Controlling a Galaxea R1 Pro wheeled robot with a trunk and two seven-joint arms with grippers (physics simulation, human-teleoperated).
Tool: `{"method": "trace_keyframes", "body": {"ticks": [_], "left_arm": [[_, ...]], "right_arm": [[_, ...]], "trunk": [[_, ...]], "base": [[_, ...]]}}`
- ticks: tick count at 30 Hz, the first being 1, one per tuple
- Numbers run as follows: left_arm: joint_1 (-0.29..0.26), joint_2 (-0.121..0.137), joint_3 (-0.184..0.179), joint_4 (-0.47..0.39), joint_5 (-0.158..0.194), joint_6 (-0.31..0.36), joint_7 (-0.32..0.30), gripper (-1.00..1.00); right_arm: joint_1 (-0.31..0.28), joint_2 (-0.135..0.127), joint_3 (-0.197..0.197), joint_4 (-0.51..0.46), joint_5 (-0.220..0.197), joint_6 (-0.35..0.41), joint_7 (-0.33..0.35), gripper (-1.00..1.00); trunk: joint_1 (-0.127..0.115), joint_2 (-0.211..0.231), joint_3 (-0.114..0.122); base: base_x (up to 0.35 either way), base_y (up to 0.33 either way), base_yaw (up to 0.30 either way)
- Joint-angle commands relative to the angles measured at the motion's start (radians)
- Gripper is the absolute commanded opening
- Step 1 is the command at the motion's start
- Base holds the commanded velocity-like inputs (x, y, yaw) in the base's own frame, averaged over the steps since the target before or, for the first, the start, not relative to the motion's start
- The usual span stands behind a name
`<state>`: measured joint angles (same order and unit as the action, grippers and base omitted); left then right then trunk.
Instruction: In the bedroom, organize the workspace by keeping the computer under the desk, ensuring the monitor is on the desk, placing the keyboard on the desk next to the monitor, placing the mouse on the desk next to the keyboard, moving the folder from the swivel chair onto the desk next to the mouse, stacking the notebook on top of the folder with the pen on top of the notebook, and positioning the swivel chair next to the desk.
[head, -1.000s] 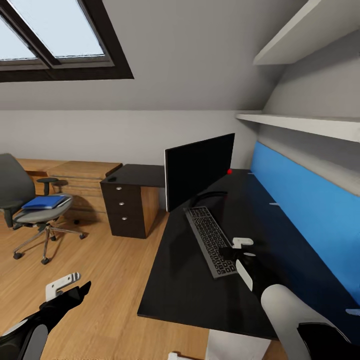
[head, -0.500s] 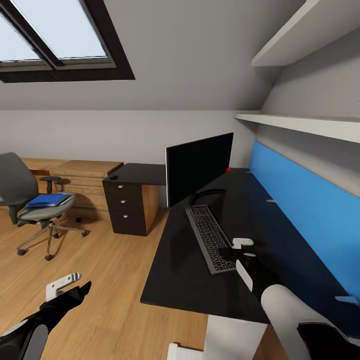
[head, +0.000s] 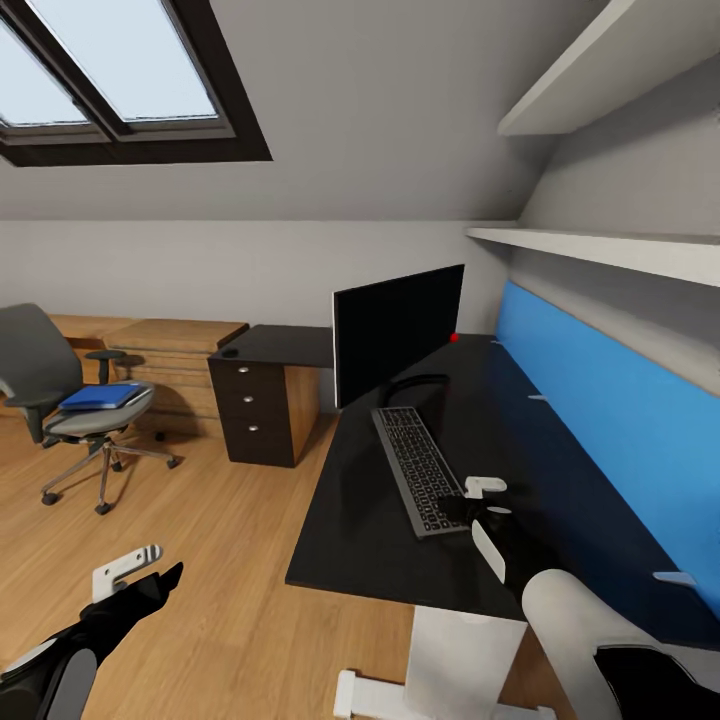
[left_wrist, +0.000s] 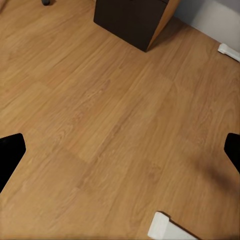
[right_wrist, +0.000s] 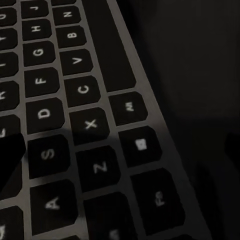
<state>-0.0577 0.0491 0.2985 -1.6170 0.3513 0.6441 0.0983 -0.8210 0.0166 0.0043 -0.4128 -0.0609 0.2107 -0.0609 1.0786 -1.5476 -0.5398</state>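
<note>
**Over the keyboard's near end: settle it beside the monitor**

On the desk (head: 560, 470), your right gripper (head: 478, 503) sits at the near right corner of the keyboard (head: 415, 465), roughly 5 o'clock from the monitor (head: 398, 333). The right wrist view looks straight down at the keys (right_wrist: 85, 125) from very close, with dark finger edges at both sides of the frame, so the fingers look spread and holding nothing, though you cannot be fully sure from these angles.

The keyboard lies flat on the black top, running lengthwise from the monitor's base toward you, its far end just beside the round foot. That reads as already next to the monitor. If you mean to nudge it, push from the long edge, not the corner, or it will pivot and swing toward the desk's front edge at 7 o'clock.

Your left gripper (head: 135, 580) hangs low over the wood floor (left_wrist: 115, 125), fingers apart and empty.

The blue folder (head: 100, 397) waits on the swivel chair (head: 75, 410) at 9 o'clock, well apart from the desk. Lift the right arm straight up clear of the keys before you turn the base toward it.
</note>
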Motion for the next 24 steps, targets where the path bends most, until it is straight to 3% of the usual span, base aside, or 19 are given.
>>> {"method": "trace_keyframes", "body": {"ticks": [1,5,20,24], "left_arm": [[-0.001,0.000,-0.001,-0.001,0.011,0.005,0.009,1.00],[-0.001,0.000,-0.001,-0.001,0.011,0.004,0.008,1.00],[-0.001,0.000,-0.002,-0.001,0.011,0.002,0.006,1.00],[-0.001,0.000,-0.002,-0.001,0.011,0.003,0.006,1.00]], "right_arm": [[0.000,0.000,0.002,0.039,-0.010,0.006,-0.003,1.00],[0.000,0.000,0.002,0.039,-0.010,0.006,-0.003,1.00],[0.000,0.000,0.002,0.039,-0.009,0.006,-0.003,1.00],[0.000,0.000,0.002,0.039,-0.009,0.006,-0.003,1.00]], "trunk": [[0.000,0.000,-0.001],[0.000,0.000,-0.001],[-0.057,0.105,0.046],[-0.057,0.105,0.046]], "base": [[-0.004,0.000,0.000],[-0.001,0.000,0.000],[0.000,0.000,0.000],[0.000,0.000,0.000]]}}
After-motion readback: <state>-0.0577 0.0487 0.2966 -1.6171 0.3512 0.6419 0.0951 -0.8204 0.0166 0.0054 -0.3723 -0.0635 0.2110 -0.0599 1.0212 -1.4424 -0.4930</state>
